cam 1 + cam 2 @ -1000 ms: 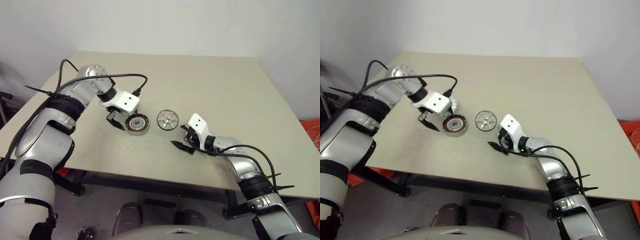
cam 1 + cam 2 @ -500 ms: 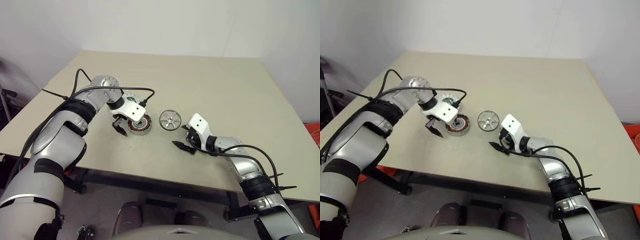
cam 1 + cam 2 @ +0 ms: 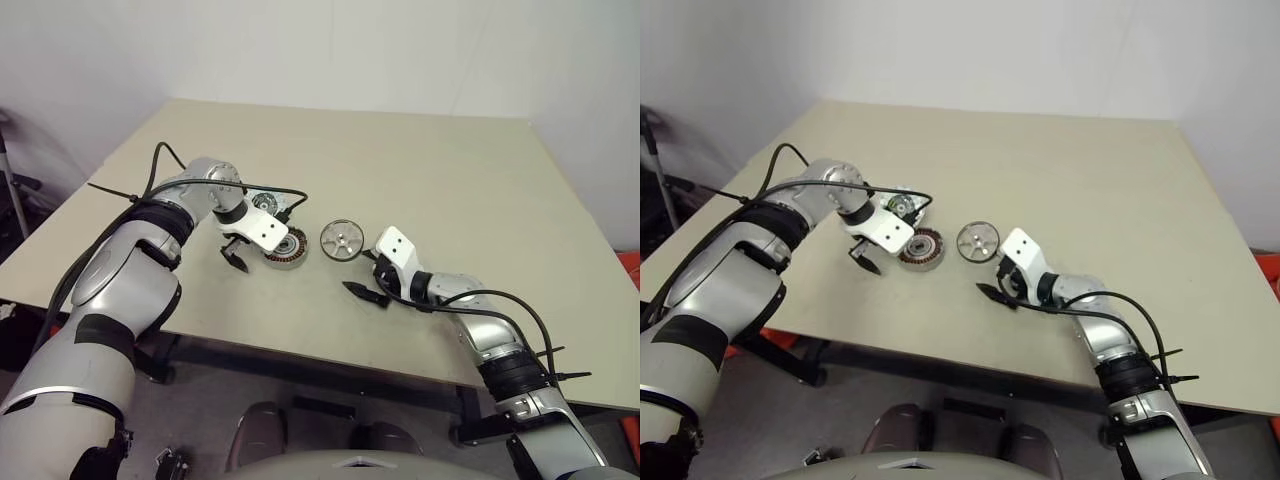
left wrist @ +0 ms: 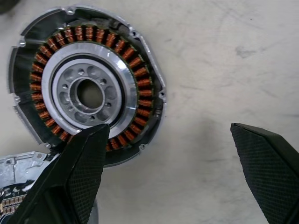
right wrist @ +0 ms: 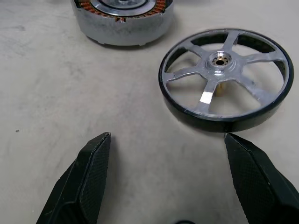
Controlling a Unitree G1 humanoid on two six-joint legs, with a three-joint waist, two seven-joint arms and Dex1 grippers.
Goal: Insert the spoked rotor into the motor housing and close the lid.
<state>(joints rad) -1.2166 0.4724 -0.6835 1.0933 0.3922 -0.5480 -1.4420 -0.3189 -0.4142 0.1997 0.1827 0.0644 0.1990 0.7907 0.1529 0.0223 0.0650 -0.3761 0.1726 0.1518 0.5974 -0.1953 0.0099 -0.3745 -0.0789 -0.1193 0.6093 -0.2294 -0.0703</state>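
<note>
The motor housing [image 3: 287, 248], a short cylinder with copper windings [image 4: 140, 84] around a silver hub, sits on the table. The shiny spoked rotor [image 3: 340, 239] lies flat just right of it, a small gap apart. The lid [image 3: 902, 205] lies behind the housing, partly hidden by my left wrist. My left gripper [image 3: 255, 252] points steeply down, open and empty. One of its fingers [image 4: 79, 177] overlaps the housing's near edge and the other is over bare table. My right gripper [image 5: 175, 182] is open and empty, low over the table, facing the spoked rotor [image 5: 226, 79] from the near side.
The beige table [image 3: 420, 170] stretches wide behind and to the right of the parts. Its front edge [image 3: 300, 350] runs close under my right forearm. White walls stand behind the table.
My left gripper has come down and settled lower at the housing's left side, its wrist bent more steeply. The head view has shifted a little. The right arm has stayed still.
</note>
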